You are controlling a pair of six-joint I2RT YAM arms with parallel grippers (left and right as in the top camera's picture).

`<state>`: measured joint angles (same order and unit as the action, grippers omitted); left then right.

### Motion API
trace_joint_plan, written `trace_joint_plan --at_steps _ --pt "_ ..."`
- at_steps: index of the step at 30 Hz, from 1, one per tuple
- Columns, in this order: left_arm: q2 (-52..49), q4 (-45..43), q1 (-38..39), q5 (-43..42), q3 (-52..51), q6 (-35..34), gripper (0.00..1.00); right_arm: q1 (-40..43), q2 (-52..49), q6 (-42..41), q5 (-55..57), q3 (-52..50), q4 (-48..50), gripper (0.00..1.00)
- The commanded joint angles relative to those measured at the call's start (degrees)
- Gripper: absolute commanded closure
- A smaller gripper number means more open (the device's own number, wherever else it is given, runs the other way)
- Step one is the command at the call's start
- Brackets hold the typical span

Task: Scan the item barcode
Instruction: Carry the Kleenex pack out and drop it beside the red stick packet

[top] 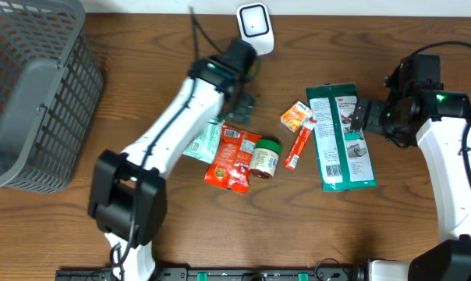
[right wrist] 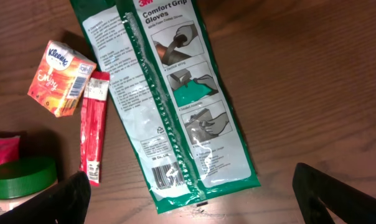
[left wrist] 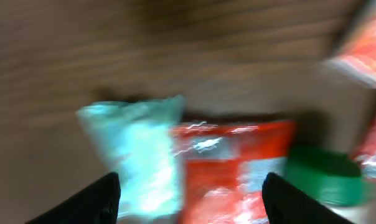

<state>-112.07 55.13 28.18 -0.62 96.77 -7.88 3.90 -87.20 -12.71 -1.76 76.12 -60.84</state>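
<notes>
1. The red snack pouch (top: 231, 158) is lying in the middle of the overhead picture, just below the left gripper (top: 242, 105).
2. A teal packet (top: 203, 142) is touching the pouch's left side, and a jar with a green lid (top: 265, 156) is sitting on its right edge.
3. The left gripper is standing partly open and holding nothing. Its wrist picture is blurry, with the pouch showing between the two fingers.
4. The white scanner (top: 253, 27) is sitting at the top middle.
5. The right gripper (right wrist: 191, 177) is hanging wide open over the 3M glove pack (right wrist: 169, 93), gripping nothing.
</notes>
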Motion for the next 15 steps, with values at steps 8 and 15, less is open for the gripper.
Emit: trace_joint_plan --at_steps 8,15 --pt "4.6 7.6 -15.2 4.8 1.1 -5.6 0.26 0.1 -0.1 0.8 -0.2 -0.1 -0.1 0.01" --pt "8.3 10.2 -23.2 -3.5 1.0 -3.8 0.28 0.1 -0.1 -0.8 -0.8 -0.1 0.9 0.01"
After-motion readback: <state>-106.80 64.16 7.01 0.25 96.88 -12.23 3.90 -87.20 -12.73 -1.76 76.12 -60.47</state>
